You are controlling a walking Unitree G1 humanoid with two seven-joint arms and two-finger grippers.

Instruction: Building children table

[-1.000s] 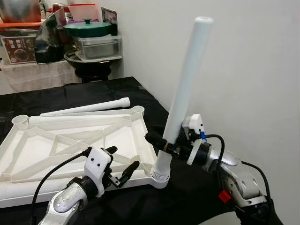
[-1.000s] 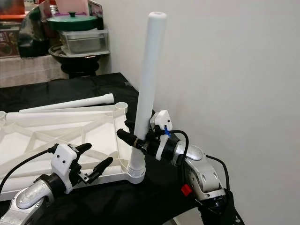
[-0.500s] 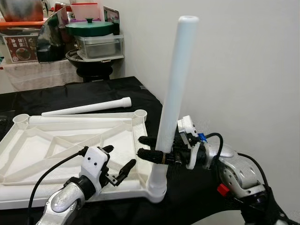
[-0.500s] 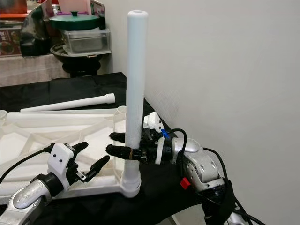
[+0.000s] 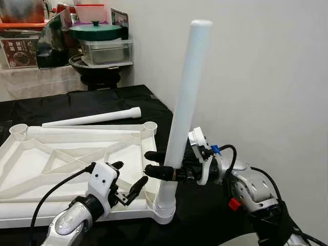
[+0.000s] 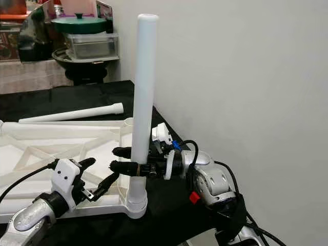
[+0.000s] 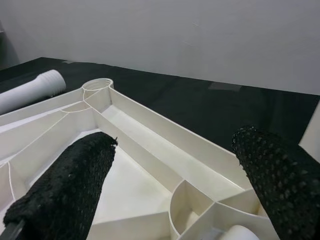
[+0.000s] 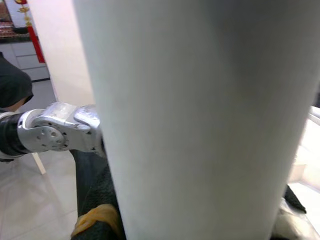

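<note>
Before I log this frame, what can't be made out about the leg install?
- Seating depth of the upright leg in the corner socket: head views, the joint is too small to judge.
- Right gripper grip in the right wrist view: the leg fills the frame.
- Near-left part of the white tabletop frame: head views, cut by the edge and the left gripper.

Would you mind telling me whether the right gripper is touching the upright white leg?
Touching. In the left eye view the right gripper has its black fingers closed around the upright white leg just above the tabletop corner socket.
</note>
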